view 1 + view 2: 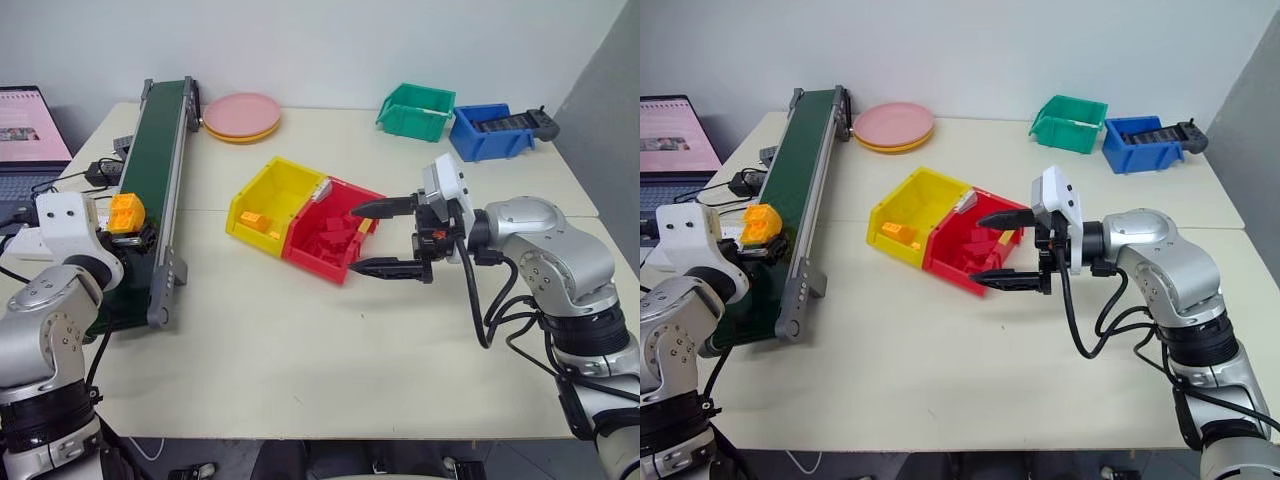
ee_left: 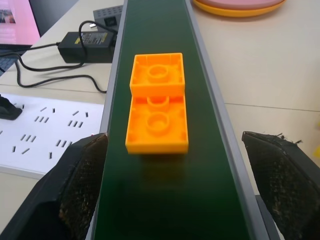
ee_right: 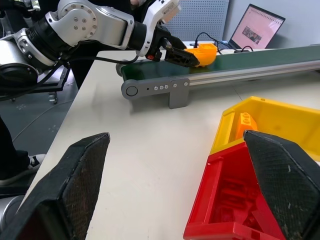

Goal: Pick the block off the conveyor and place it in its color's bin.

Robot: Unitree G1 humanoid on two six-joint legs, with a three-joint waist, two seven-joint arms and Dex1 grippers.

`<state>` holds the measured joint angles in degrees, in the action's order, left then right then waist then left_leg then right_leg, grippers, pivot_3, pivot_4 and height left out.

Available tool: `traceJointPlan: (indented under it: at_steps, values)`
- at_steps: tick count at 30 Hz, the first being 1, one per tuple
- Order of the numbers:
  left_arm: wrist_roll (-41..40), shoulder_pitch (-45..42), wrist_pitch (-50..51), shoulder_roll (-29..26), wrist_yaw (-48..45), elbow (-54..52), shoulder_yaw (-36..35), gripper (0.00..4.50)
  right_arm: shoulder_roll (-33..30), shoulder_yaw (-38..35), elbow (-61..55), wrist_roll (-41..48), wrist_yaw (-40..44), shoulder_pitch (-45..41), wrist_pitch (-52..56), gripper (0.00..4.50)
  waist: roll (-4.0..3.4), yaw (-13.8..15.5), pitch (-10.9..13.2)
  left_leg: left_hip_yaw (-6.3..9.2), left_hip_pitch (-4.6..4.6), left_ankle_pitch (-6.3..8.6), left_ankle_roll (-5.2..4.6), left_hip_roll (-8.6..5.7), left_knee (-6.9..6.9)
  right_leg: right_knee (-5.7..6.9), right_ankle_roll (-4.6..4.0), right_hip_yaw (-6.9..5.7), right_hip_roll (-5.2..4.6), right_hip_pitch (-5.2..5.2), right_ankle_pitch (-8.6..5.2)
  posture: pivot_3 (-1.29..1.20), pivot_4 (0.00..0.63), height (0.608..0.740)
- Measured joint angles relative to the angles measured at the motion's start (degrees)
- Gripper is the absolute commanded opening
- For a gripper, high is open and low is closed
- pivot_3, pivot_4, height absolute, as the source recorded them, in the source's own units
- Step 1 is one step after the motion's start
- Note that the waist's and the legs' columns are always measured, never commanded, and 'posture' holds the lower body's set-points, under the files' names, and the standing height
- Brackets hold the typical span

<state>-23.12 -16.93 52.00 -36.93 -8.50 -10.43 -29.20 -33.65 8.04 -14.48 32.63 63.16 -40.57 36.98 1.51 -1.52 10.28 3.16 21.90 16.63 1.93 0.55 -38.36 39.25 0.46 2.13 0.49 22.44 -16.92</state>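
The orange-yellow block (image 2: 157,107) lies studs down near the closer end of the dark green conveyor (image 1: 160,150). My left gripper (image 2: 175,200) is open, one finger on each side of the belt, and the block sits just beyond its fingertips (image 2: 82,175). The yellow bin (image 1: 283,190) stands mid-table with a small orange brick inside. My right gripper (image 1: 352,240) is open and empty, pointing left at the near corner of the red bin (image 1: 315,262), which touches the yellow bin.
The red bin holds several red bricks. A green bin (image 1: 415,110) and a blue bin (image 1: 490,130) stand at the back right. Pink plates (image 1: 242,115) lie beside the conveyor's far end. A laptop (image 1: 30,130) and cables sit left of the belt.
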Motion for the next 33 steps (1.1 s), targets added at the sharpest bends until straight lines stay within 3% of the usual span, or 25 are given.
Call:
traceJointPlan:
  at_steps: [3,18,29,33]
  values:
    - [0.47,-0.25,0.06,0.0,0.05,0.56,0.29,4.47,-0.1,0.0,-1.04,0.08,-0.24,0.2,0.14,4.5,0.0,0.01,0.0,0.0,0.0,0.0,0.01,0.0,0.06,-0.06,0.0,0.0,-0.01,0.0,0.0,0.0,0.15,0.74]
    - [0.24,3.68,4.52,4.15,3.05,-8.82,-0.5,1.77,-0.75,-0.09,-1.49,0.16,-0.95,-1.45,1.57,4.5,0.02,0.03,-0.01,-0.05,0.03,-0.01,0.02,-0.02,0.24,-0.18,0.0,0.0,-0.07,0.08,0.01,0.0,0.15,0.74]
    - [0.42,1.84,5.92,2.51,3.9,-13.97,-0.42,1.71,-0.75,-0.08,-0.3,0.13,-0.56,-2.69,1.02,4.5,0.02,0.03,-0.01,-0.06,0.04,-0.01,0.02,-0.03,0.24,-0.17,0.0,0.0,-0.06,0.08,0.01,0.0,0.15,0.74]
    - [0.49,-5.1,4.81,0.04,0.81,-14.08,4.78,1.71,-0.98,-0.1,-0.36,0.12,-0.76,-2.7,1.0,4.5,0.02,0.42,-0.01,-0.05,0.05,-0.02,0.04,-0.09,0.22,-0.18,0.01,0.0,-0.08,0.05,0.01,0.0,0.15,0.74]
